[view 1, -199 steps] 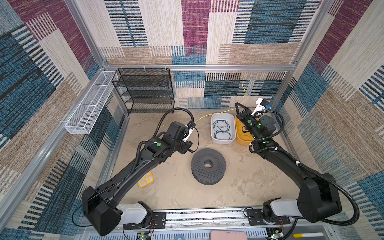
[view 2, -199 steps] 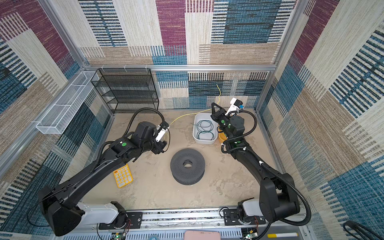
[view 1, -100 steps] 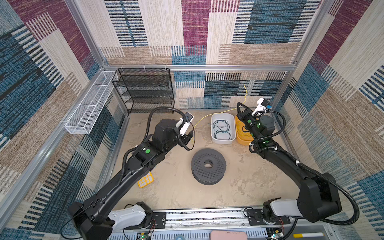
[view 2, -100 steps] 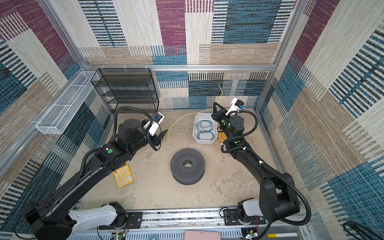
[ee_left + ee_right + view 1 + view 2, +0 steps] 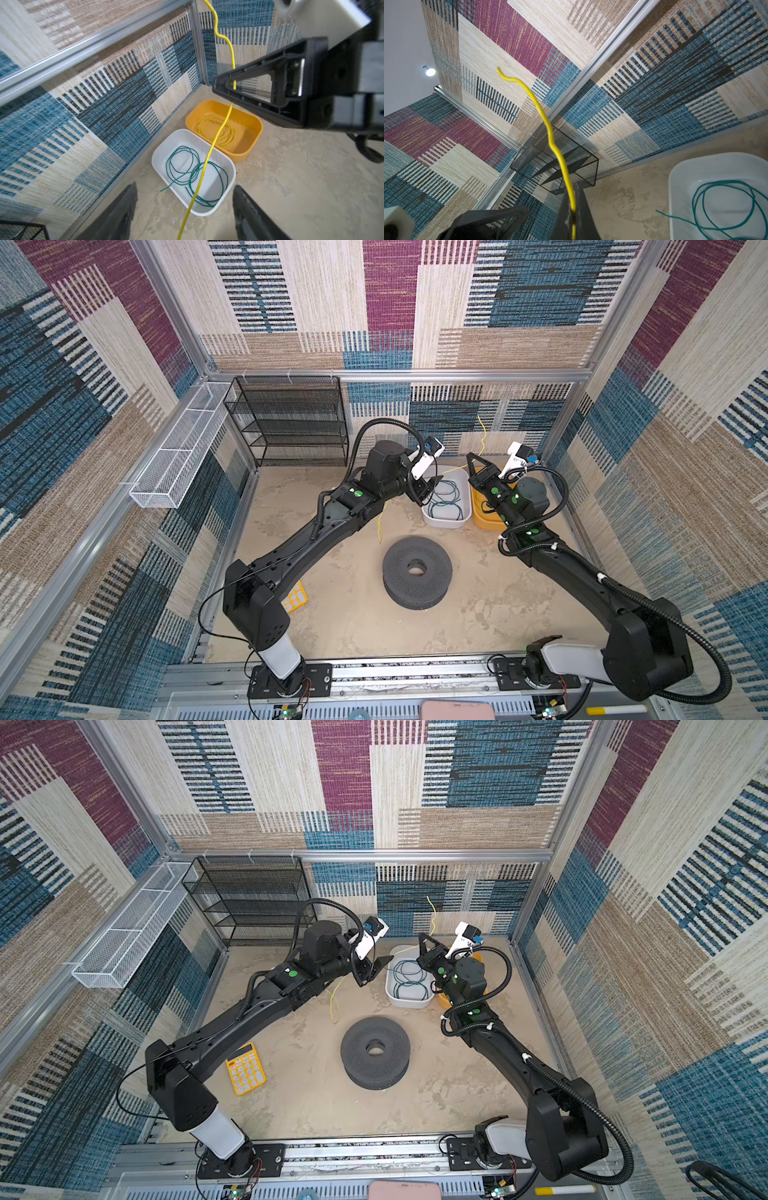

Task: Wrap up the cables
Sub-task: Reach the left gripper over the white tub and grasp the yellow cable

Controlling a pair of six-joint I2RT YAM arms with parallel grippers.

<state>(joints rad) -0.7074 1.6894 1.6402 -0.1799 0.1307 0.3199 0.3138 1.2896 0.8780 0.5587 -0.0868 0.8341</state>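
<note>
Right claw (image 5: pixel 471 458) pinching yellow cable (image 5: pixel 482 435), green cable (image 5: pixel 445 501) (coiled) in tub (image 5: pixel 442 524)

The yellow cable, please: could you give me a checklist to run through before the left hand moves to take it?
1. Right hand shut on the yellow cable: ok.
2. Left hand open: ok.
3. Cable between the left fingers: ok in the left wrist view, depth cannot tell.
4. Yellow cable clear of the green cable: cannot tell; it crosses over it.
5. Green cable wholly inside the white tub: not ok, one end pokes past the rim.
6. Yellow cable stowed in the yellow tub: not ok, it runs off toward the black disc.
</note>
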